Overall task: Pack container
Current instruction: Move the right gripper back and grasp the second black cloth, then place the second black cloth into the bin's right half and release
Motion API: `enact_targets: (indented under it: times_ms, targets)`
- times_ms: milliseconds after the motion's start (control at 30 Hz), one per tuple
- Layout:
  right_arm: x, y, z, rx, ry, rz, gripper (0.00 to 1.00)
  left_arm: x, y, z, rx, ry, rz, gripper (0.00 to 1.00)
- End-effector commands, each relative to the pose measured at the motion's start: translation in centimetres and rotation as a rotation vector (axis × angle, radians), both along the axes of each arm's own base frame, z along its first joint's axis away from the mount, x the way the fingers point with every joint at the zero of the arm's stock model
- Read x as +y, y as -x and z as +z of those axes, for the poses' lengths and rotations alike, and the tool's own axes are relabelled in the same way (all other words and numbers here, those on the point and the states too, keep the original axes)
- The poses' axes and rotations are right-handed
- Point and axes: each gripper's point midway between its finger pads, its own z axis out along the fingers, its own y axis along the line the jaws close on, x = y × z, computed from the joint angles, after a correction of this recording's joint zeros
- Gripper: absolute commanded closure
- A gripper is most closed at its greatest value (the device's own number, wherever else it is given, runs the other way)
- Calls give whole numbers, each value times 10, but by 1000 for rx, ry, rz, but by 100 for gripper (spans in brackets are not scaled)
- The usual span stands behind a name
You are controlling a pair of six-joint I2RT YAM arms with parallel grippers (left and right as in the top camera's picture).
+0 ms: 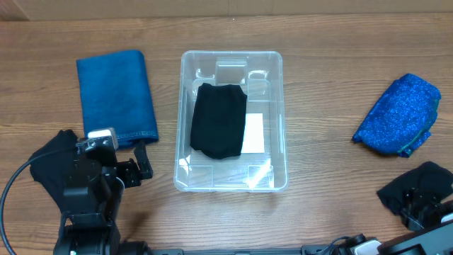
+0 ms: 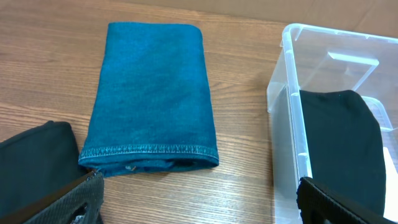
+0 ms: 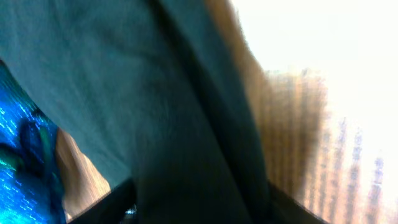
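On the woodgrain table (image 1: 318, 85), clear rounded plastic container (image 1: 283, 142) holding folded black cloth (image 1: 219, 120), left gripper (image 1: 141, 164) spread, right gripper (image 3: 202, 208) half open

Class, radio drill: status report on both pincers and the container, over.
Left pincer open, empty, beside blue cloth. Right pincer: view blurred, half open; whether moving, cannot tell. Container holds black garment; nothing over it.

We locate the left arm (image 1: 85, 212) at the near-left table edge. The left gripper (image 1: 144, 164) is angled toward the table centre, and its fingers (image 2: 74, 199) are spread wide apart. The right arm (image 1: 425, 237) sits low at the near-right corner. The spacing of the right gripper (image 1: 416, 207) fingers is about half the full width, though its wrist view is blurred.
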Motion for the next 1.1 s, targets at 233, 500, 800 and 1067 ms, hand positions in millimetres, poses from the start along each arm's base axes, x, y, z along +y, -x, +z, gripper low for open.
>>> enact_targets:
  times_ms: [233, 500, 800, 1067]
  targets:
    - [31, -43, 30, -262, -106, 161, 83, 3, -2, 13, -31, -26, 2, 0]
    - [60, -88, 141, -380, 29, 514, 83, 3, -2, 13, -31, -26, 2, 0]
    - [207, -155, 307, -665, 351, 1173, 96, 3, -2, 13, -30, -25, 2, 0]
    - [378, -191, 271, -723, 377, 1672, 96, 3, -2, 13, -30, -25, 2, 0]
